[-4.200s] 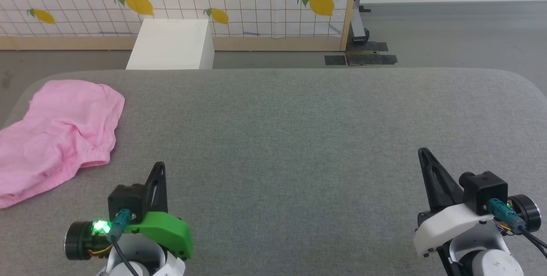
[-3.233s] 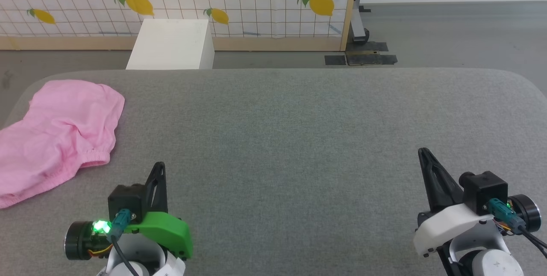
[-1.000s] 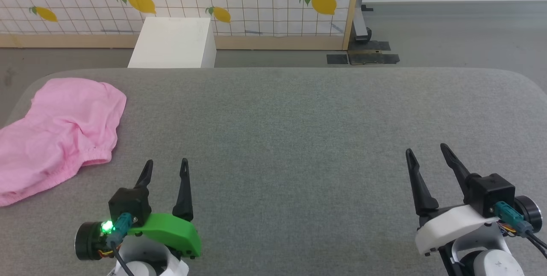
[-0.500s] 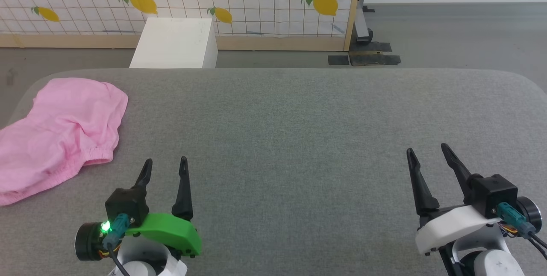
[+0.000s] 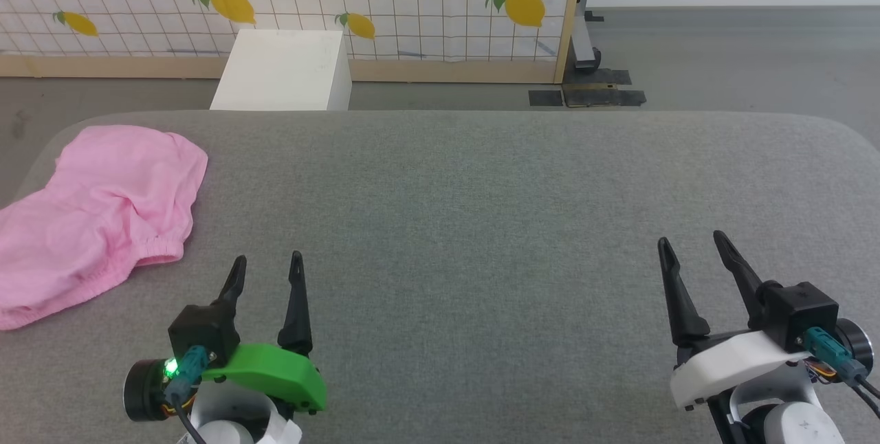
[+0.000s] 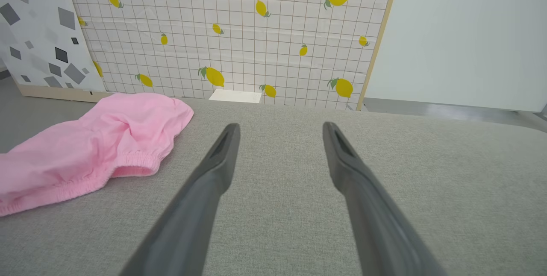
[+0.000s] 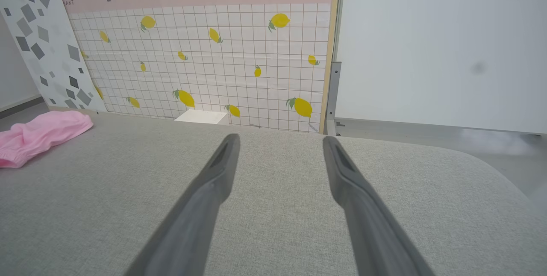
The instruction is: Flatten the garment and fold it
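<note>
**Head view.** The garment [image 5: 103, 217] lies crumpled at the far left end of the grey bench [image 5: 481, 224], with one edge running off the picture's left side. Its gathered elastic edge [image 5: 155, 249] faces the robot. The left hand [image 5: 267, 258] hangs over bare bench just to the right of the garment and a little nearer the robot, not touching it. The right hand [image 5: 691, 238] is well apart from the garment, at the other end of the bench. A few seconds ago each hand showed a single dark blade. Now both show two fingers spread wide, with nothing between them. The small rightward drift of the garment in the picture matches the drift of the white box [image 5: 282, 69] behind it, so the camera has turned and the cloth has not moved.

**Left wrist view.** The left hand's [image 6: 280, 125] fingers point past the garment [image 6: 98, 139], which sits up and to their left. The elastic edge [image 6: 136, 161] is the part closest to them.

**Right wrist view.** The right hand [image 7: 280, 137] is empty and spread, with the garment [image 7: 42, 133] far off to its left.

**What this means.** The hands look readied for a first grasp. Nothing is flattened or folded yet. The left hand probably has to reach left to the garment first.
</note>
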